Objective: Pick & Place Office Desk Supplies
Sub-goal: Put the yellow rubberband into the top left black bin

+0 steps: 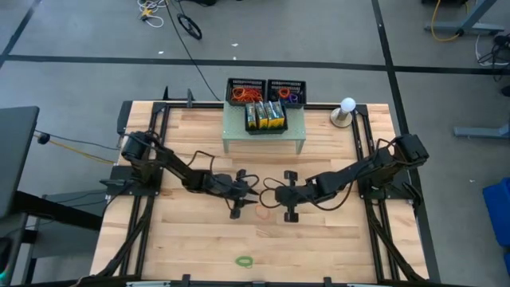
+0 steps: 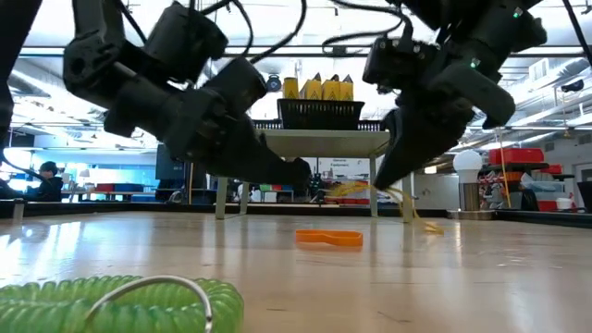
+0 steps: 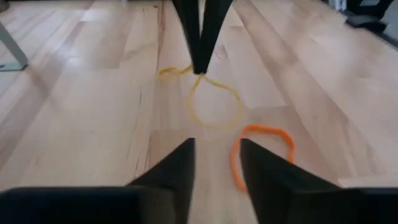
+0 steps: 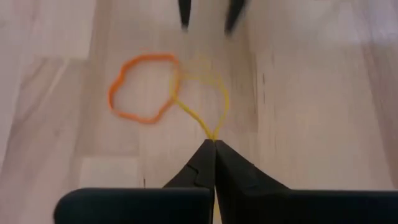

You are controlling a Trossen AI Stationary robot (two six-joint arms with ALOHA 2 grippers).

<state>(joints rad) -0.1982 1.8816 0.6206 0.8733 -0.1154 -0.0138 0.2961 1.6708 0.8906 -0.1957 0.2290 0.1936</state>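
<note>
Right gripper (image 4: 214, 144) fingers pinch yellow rubber band (image 4: 205, 102) at mid-worktop (image 1: 335, 231); loop stretches lengthwise toward left gripper (image 3: 214, 163), fingers narrowly apart, empty. Orange rubber band (image 4: 143, 87) flat, overlapping yellow loop.

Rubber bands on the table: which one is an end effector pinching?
The yellow rubber band, pinched by the right end effector. The orange band lies flat beside it; the green one lies apart near the table's edge.

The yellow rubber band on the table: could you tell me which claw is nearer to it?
Right. The right claw is shut on the yellow rubber band, pinching it partway along. The left claw is open, facing it from the opposite side, beside the orange rubber band, not touching the yellow one.
</note>
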